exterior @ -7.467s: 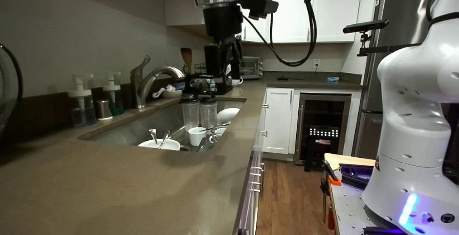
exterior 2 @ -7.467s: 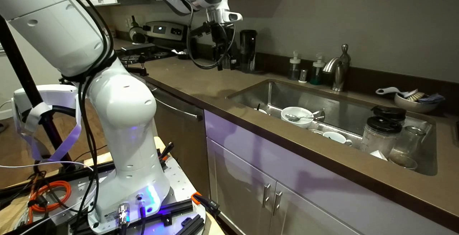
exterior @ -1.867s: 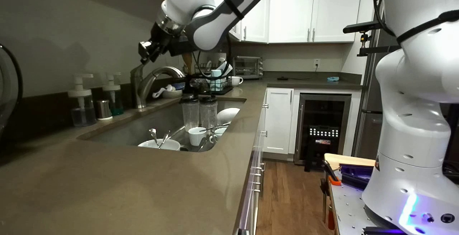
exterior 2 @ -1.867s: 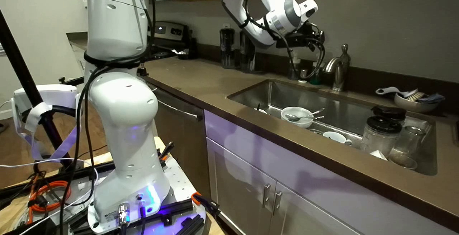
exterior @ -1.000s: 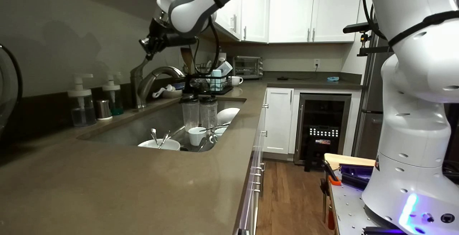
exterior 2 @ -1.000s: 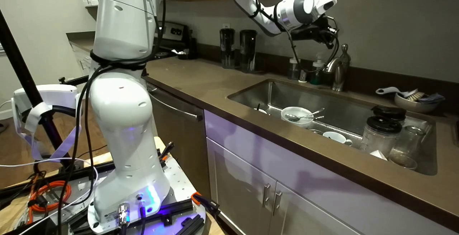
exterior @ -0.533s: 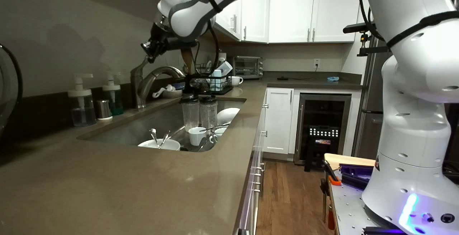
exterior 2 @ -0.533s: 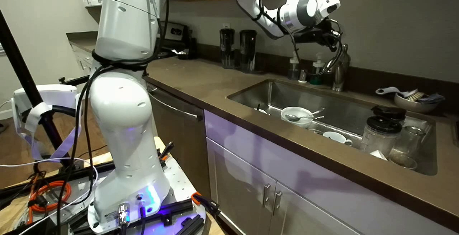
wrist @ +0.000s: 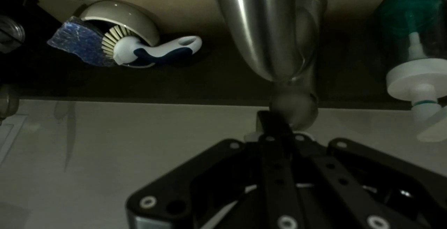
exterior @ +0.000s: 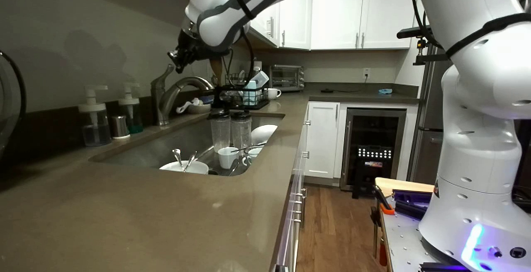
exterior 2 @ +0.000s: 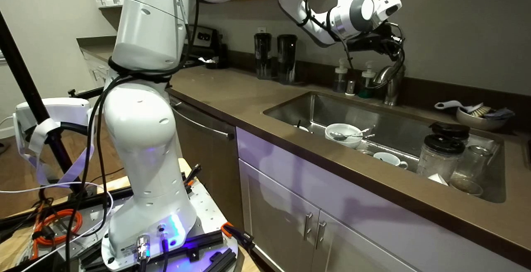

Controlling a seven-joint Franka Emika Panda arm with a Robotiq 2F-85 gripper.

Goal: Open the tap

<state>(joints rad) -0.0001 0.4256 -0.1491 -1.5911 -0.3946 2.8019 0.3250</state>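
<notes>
The tap is brushed silver metal, with an arched spout (wrist: 258, 26) and a lever handle rising from its base (exterior: 159, 98). It stands behind the sink in both exterior views. My gripper (exterior: 177, 65) is up at the handle's top, the fingers tilted down toward it. In the wrist view, which appears upside down, the gripper (wrist: 274, 117) is shut, its black fingertips together and nothing seen between them. They overlap the blurred rounded handle end (wrist: 295, 108); whether they touch it I cannot tell. Cables and the gripper body hide the handle's top in an exterior view where the tap (exterior 2: 392, 91) shows.
Soap dispensers (exterior: 93, 118) stand beside the tap. A bowl with a brush (wrist: 157, 51) is on its other side. The sink (exterior 2: 332, 102) holds a white bowl (exterior 2: 344, 134), cups and lidded jars (exterior 2: 442, 151). A wall (wrist: 104, 152) rises close behind.
Earlier my gripper hung away from the tap; it has since come to the handle. Over the last second it shifted slightly along the sink toward the dish rack.
</notes>
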